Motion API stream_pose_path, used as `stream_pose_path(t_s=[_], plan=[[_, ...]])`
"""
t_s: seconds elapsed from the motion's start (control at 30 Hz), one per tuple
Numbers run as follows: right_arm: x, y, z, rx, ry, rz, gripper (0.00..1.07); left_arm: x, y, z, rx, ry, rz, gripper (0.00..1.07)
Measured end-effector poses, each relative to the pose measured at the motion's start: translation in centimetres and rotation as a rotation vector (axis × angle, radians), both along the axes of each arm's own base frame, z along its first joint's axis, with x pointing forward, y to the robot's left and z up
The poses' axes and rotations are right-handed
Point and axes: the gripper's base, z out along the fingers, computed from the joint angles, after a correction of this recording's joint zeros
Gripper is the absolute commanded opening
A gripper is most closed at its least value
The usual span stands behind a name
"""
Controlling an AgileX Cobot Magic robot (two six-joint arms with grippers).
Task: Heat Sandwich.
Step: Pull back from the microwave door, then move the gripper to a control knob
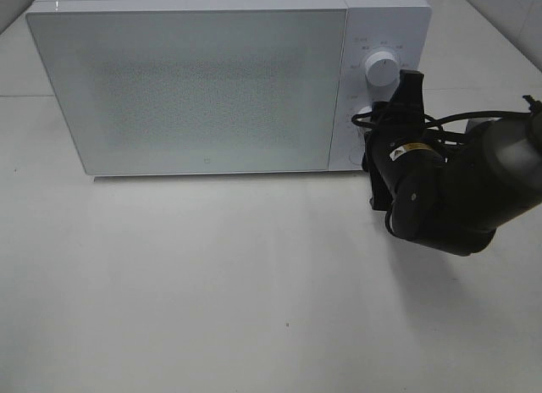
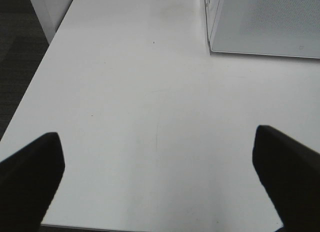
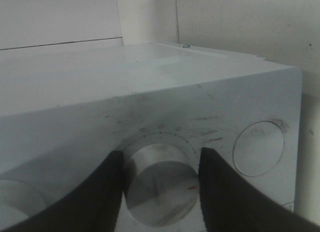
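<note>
The white microwave [image 1: 203, 88] stands at the back of the table with its door shut. The sandwich is hidden from every view, and so is any plate. My right gripper [image 1: 377, 113] is at the control panel, below the upper knob [image 1: 381, 71]. In the right wrist view its two dark fingers [image 3: 100, 192] press on either side of the silver lower knob [image 3: 160, 187], which has a small red mark. My left gripper [image 2: 157, 142] is open and empty above bare table, off to the microwave's left, and does not show in the exterior view.
A round flat button [image 3: 258, 148] sits on the panel beside the gripped knob. The table's left edge [image 2: 30, 92] drops to dark floor. White tabletop [image 1: 212, 283] lies in front of the microwave. The right arm [image 1: 457, 190] fills the right side.
</note>
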Motion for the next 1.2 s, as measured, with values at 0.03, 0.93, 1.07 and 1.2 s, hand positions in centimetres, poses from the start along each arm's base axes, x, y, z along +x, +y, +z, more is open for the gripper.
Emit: stream_pose_path(t_s=[0.03,0.93,1.07,1.2], plan=[[0.00,0.00,0.00,0.001,0.000,0.000,0.14,0.00,0.00,0.00,0.000,0.000,0.000,0.98],[0.00,0.00,0.00,-0.027,0.001,0.007,0.52,0.00,0.00,0.00,0.000,0.000,0.000,0.98],[0.00,-0.15,0.10,-0.025,-0.011,-0.009,0.66,0.00,0.00,0.00,0.000,0.000,0.000,0.98],[-0.08,-0.32,0.13,-0.024,-0.019,-0.029,0.73,0.00,0.00,0.00,0.000,0.000,0.000,0.98]])
